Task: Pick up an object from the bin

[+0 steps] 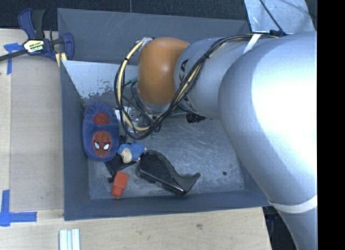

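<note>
Grey metal bin [73,152], contents gathered in its left half. Furthest left lies a blue slipper [98,133] with a red Spider-Man face, lengthwise along the left wall. Below it, near the front wall, is a small orange block [119,183], touching a flat black piece [112,166]. Just right of the slipper's lower end is a small blue-and-cream toy [130,152]. The gripper [138,119] sits low beside the slipper's upper right edge, above the toy, nothing seen in its grasp; spread or closed, cannot tell, since the cable loops and orange wrist cover [159,71] hide it. Right of the toy, a black shoe-shaped object [161,172] lies angled on the floor. The silver arm [269,114] covers the bin's right side.
</note>
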`<state>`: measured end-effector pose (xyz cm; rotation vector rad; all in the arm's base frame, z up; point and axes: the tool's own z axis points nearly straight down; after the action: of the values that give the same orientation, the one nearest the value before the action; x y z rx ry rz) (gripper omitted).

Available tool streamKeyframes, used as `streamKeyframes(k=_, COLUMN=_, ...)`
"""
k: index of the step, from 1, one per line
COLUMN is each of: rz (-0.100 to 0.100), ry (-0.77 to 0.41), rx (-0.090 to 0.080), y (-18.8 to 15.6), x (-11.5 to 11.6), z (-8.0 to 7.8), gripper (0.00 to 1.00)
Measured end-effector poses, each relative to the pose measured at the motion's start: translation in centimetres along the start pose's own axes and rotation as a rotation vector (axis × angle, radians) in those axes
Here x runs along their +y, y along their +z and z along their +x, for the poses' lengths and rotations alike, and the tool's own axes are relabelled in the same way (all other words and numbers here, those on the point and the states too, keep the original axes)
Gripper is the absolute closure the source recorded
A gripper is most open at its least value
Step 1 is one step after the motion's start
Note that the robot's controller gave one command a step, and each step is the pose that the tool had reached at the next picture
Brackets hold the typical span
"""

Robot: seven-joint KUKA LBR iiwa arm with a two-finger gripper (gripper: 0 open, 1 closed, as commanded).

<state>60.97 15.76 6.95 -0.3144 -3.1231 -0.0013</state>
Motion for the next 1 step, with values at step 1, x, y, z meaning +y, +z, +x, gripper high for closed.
streamKeyframes(k=1, rz=-0.005, ry=0.053, rx=-0.009, y=-0.25, x=0.64, z=5.7, gripper=1.0)
